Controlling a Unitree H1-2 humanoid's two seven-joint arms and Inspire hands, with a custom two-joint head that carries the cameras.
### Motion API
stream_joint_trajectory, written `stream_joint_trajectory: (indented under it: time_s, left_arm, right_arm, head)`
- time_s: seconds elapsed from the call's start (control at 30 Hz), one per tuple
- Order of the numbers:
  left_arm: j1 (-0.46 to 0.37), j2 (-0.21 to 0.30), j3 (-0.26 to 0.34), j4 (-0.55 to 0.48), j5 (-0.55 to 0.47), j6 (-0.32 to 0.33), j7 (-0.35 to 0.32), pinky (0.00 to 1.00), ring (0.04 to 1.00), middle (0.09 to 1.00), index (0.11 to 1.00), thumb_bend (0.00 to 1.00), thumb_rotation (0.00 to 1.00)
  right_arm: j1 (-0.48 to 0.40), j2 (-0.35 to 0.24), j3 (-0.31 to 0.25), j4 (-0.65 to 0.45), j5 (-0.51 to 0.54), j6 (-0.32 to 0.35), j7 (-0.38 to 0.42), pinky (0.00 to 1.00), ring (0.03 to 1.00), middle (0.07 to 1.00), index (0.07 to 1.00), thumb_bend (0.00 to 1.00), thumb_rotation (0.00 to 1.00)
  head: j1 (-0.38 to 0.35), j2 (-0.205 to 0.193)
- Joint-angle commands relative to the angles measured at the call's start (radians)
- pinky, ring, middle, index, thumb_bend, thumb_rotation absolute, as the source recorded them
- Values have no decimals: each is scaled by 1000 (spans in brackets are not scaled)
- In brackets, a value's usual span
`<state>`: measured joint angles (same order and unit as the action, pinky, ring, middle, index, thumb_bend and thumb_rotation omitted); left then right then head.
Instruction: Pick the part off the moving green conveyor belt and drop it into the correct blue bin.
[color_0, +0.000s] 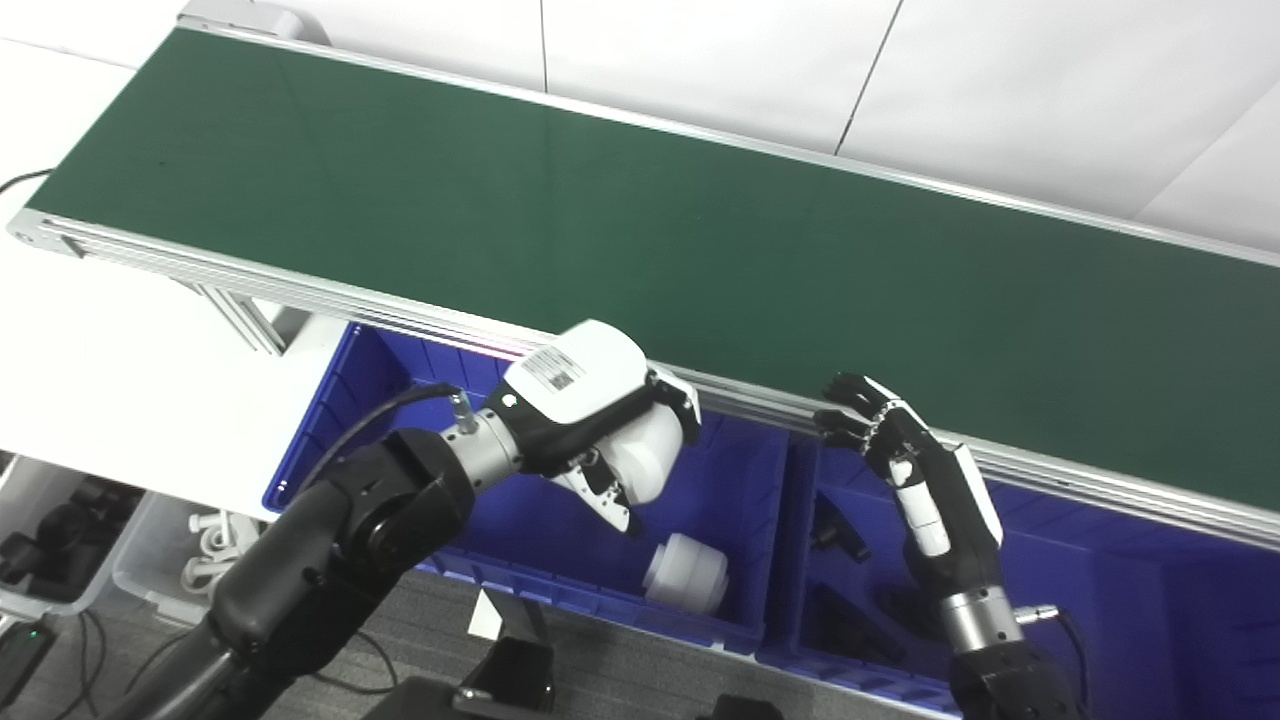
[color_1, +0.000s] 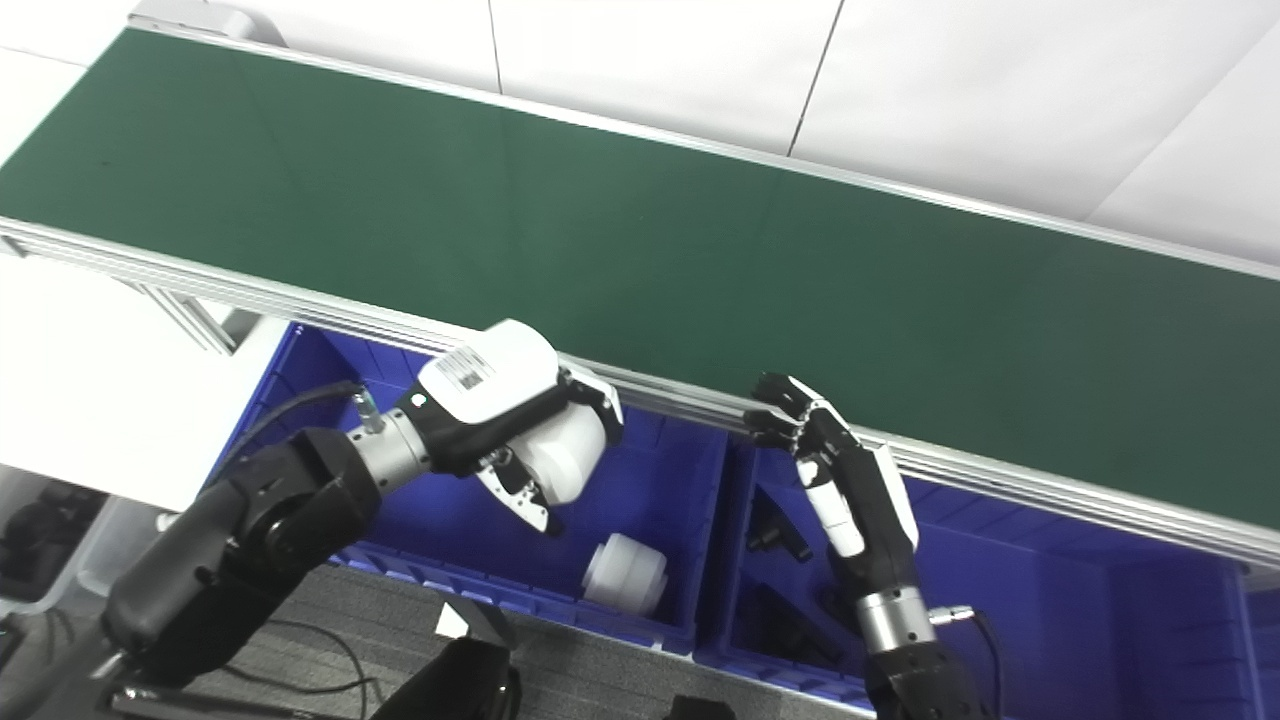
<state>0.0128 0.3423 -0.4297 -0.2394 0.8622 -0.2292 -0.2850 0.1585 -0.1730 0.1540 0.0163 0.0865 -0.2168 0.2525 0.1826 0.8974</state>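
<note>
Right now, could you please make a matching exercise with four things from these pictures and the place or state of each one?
Things:
1. left hand
2. right hand
3. loose white cylindrical part
4. green conveyor belt

Places or states:
a. lies on the floor of the left blue bin
b. carries no part
c. open, fingers near the belt's rail
d. shut on a white cylindrical part above the left blue bin

Pairs: 1-d, 2-c, 3-a, 4-b

Matt green belt (color_0: 640, 230), brushed metal rail (color_0: 300, 290), glossy blue plastic bin (color_0: 730, 480)
</note>
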Motion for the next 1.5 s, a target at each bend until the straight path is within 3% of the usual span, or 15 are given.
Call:
stream_joint_trajectory:
  time_s: [0.0, 0.23, 0.47, 0.67, 0.73, 0.77, 0.9, 0.97, 1.07, 1.47]
  left_arm:
    - [-25, 10, -5, 7, 18, -44, 42, 419, 422, 482, 524, 501, 0]
    - [-46, 1, -18, 81, 98, -104, 134, 417, 428, 494, 508, 503, 0]
    - [-33, -26, -6, 92, 160, -75, 201, 349, 375, 456, 542, 497, 0]
    - [-28, -29, -6, 79, 187, -42, 177, 355, 382, 459, 540, 497, 0]
    - [-27, -27, -8, 57, 214, -12, 138, 461, 522, 495, 503, 516, 0]
    - [-26, -26, -9, 48, 226, 1, 122, 579, 651, 651, 620, 729, 159]
    - [-26, -18, -19, 20, 259, 26, 65, 793, 834, 850, 781, 969, 451]
    - [-26, -15, -22, 16, 256, 26, 54, 829, 867, 886, 808, 997, 529]
    - [-27, -11, -25, 16, 245, 23, 46, 826, 861, 883, 815, 1000, 565]
    - [-19, -10, -21, 9, 173, 23, 22, 779, 834, 868, 813, 1000, 647]
  right_arm:
    - [-4, 5, -3, -35, 8, 2, 6, 728, 768, 832, 832, 816, 901]
    - [-3, 9, -1, -36, -8, 3, 3, 729, 770, 831, 834, 821, 915]
    - [-1, 8, -3, -39, -13, 4, 4, 729, 769, 828, 838, 832, 917]
    - [0, 8, -2, -38, -10, 5, 6, 738, 771, 827, 838, 839, 910]
    - [-1, 9, -2, -39, -12, 7, 5, 740, 771, 827, 837, 836, 911]
    - [-1, 9, -1, -39, -13, 8, 5, 737, 772, 828, 837, 833, 912]
    - [-2, 9, -1, -37, -21, 6, 3, 737, 772, 828, 837, 838, 922]
    - [-3, 11, -1, -35, -20, 4, 3, 737, 773, 828, 838, 836, 921]
    - [-3, 12, 0, -33, -18, 1, 5, 738, 774, 833, 839, 837, 919]
    - [0, 13, 3, -36, -22, 6, 5, 742, 774, 845, 840, 833, 918]
  head:
    - [-5, -2]
    - [-9, -9]
    - [-13, -12]
    - [-15, -14]
    - [-14, -14]
    - [-14, -14]
    - [-17, -14]
    - [-18, -14]
    - [-21, -16]
    - [-31, -17]
